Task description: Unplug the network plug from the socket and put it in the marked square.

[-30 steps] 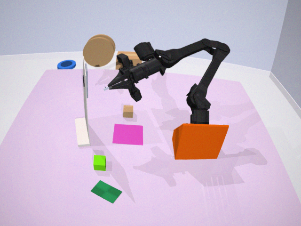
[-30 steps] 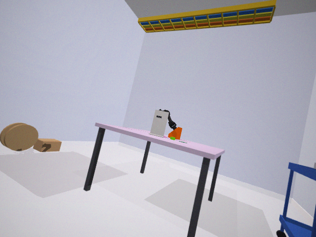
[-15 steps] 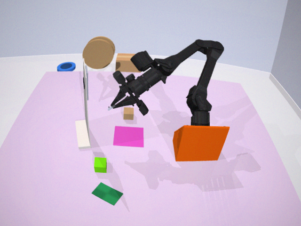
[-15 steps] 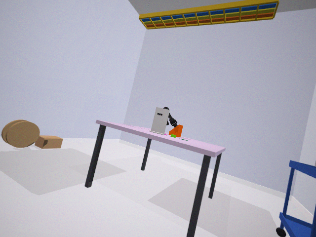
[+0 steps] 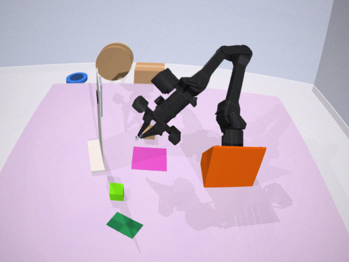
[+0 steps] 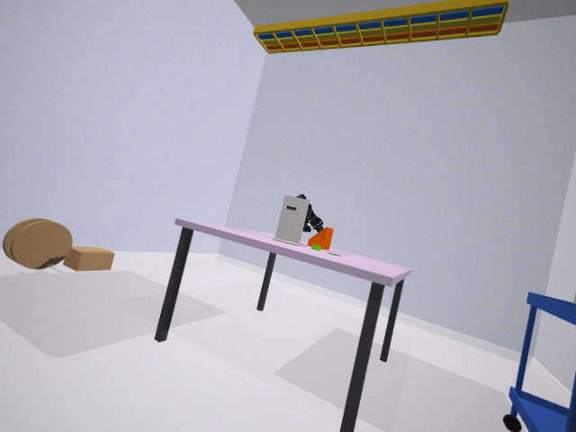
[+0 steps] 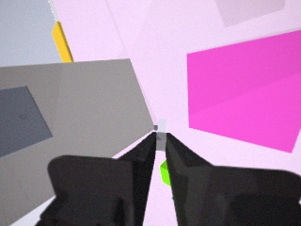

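Note:
The network plug [image 5: 137, 138] [image 7: 161, 137] is small and pale. My gripper [image 5: 140, 136] [image 7: 161, 137] is shut on it, pointing down and toward the panel. The plug is out of the socket, in the air above the table, and clear of the panel. The upright panel [image 5: 100, 118] [image 6: 291, 225] [image 7: 99, 99] stands left of the gripper in the top view. Its blue-grey socket plate [image 7: 21, 118] is partly cut off in the wrist view. The magenta marked square [image 5: 149, 159] [image 7: 245, 94] lies flat on the table, right of the plug in the wrist view.
A brown block [image 5: 152, 136] stands partly behind the fingers. A bright green cube [image 5: 116, 192] [image 6: 316, 247] [image 7: 166, 174] and a dark green patch [image 5: 124, 225] lie nearer the top camera. An orange wedge [image 5: 232, 166] [image 6: 325, 238] stands by the arm's base. The panel's foot [image 5: 96, 158] rests on the table.

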### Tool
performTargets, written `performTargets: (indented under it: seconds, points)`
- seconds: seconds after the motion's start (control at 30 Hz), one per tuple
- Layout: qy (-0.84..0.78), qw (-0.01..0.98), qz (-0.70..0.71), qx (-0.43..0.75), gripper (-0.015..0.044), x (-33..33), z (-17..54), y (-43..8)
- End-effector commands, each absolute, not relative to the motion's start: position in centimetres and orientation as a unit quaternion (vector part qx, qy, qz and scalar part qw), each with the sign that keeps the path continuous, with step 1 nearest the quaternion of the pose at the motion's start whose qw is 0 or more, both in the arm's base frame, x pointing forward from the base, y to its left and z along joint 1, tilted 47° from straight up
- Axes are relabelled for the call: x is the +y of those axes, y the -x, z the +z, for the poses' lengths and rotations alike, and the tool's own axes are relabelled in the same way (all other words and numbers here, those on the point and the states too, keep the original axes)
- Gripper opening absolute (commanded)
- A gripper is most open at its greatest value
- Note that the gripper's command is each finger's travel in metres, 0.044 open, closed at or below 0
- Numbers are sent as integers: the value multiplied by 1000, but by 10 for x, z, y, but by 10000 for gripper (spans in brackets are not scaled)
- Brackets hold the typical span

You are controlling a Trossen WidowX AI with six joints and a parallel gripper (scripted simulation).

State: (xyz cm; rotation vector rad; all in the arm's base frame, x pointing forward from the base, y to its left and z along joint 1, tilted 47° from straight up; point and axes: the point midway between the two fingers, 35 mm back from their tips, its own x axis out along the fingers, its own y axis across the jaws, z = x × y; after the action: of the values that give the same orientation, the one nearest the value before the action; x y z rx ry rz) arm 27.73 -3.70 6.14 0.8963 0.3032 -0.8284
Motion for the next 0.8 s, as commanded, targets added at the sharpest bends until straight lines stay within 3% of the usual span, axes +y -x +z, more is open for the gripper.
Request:
performTargets:
  seconds: [0.0,0.27,0.77]
  points:
    - [-410,801,-422,107,0,-45,55,-267]
    - [-391,793,-466,44,0,-56,51,-250]
    - [-391,791,-467,44,0,-61,45,-251]
